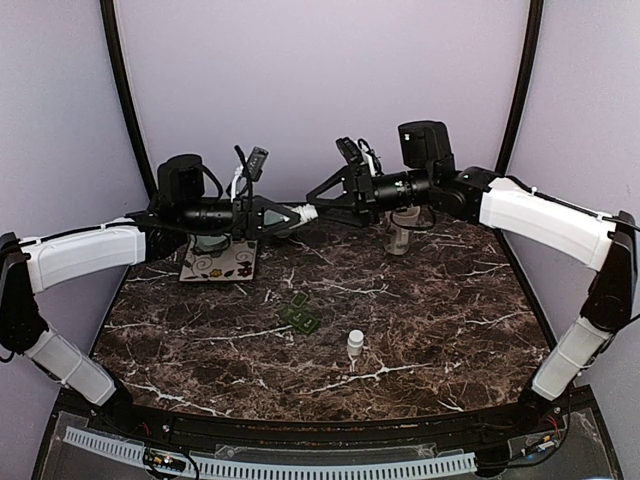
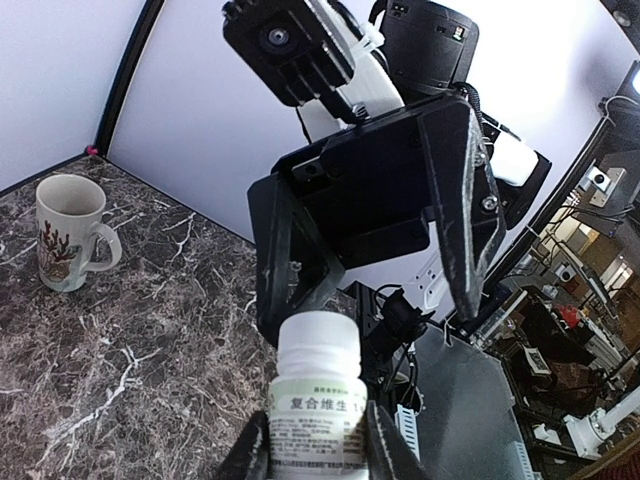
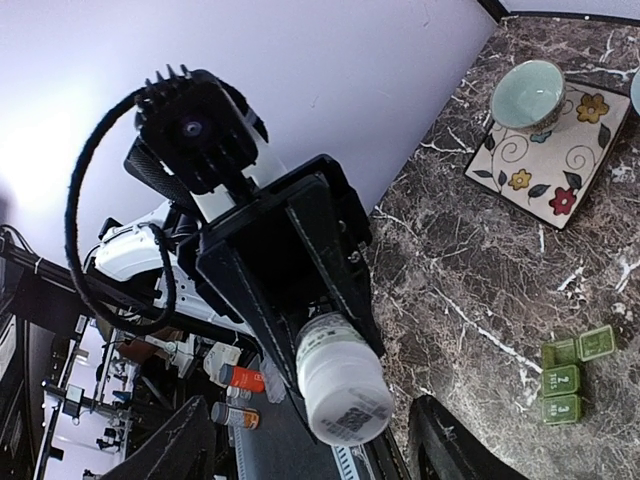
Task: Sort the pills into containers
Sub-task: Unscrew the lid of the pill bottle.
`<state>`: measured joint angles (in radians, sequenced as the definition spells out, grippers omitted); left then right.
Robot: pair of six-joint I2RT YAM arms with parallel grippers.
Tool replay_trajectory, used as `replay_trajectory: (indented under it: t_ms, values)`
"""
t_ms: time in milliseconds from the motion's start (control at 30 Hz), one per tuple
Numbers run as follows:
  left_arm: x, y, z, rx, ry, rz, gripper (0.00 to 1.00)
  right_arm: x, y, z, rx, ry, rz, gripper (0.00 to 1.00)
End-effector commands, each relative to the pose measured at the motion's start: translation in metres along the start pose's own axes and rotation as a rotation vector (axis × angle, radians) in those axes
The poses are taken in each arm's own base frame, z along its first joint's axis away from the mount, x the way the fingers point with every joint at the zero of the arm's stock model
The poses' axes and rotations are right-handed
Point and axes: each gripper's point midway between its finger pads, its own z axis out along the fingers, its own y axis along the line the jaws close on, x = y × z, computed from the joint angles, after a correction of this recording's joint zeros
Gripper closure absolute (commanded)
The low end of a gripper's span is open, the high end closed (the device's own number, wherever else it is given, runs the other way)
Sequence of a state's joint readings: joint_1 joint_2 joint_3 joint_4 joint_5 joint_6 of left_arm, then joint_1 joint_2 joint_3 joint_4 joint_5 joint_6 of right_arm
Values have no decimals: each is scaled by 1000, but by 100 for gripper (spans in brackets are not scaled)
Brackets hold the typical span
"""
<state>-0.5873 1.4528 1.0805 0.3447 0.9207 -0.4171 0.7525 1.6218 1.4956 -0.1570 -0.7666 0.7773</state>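
A white pill bottle (image 2: 318,400) with a green-edged label is held high over the table, and my left gripper (image 2: 320,445) is shut on its body. Its white capped end (image 3: 345,400) points at my right gripper (image 3: 315,435), whose fingers (image 3: 452,442) stand open to either side of that end without touching it. From above, the two grippers meet nose to nose at the bottle (image 1: 303,212). The containers (image 1: 300,315), a dark green row of small lidded compartments, lie on the marble near the middle, also seen from the right wrist (image 3: 568,372). The pills are hidden.
A small white upright vial (image 1: 355,344) stands right of the containers. A flowered tile (image 1: 218,263) at the back left carries a pale teal bowl, with another beside the tile. A cream mug (image 1: 400,236) stands at the back right. Dark marble table (image 1: 450,320).
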Motion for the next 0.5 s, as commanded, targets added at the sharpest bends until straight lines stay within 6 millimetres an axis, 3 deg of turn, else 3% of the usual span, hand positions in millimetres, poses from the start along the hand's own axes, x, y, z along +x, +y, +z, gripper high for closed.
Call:
replay_trajectory:
  t_ms: [0, 467]
  values:
    - [-21, -16, -4, 8, -33, 91, 100, -9, 1, -1, -2, -11, -1, 34]
    - [-18, -10, 2, -2, -8, 97, 100, -17, -5, 3, -15, -10, 11, 45]
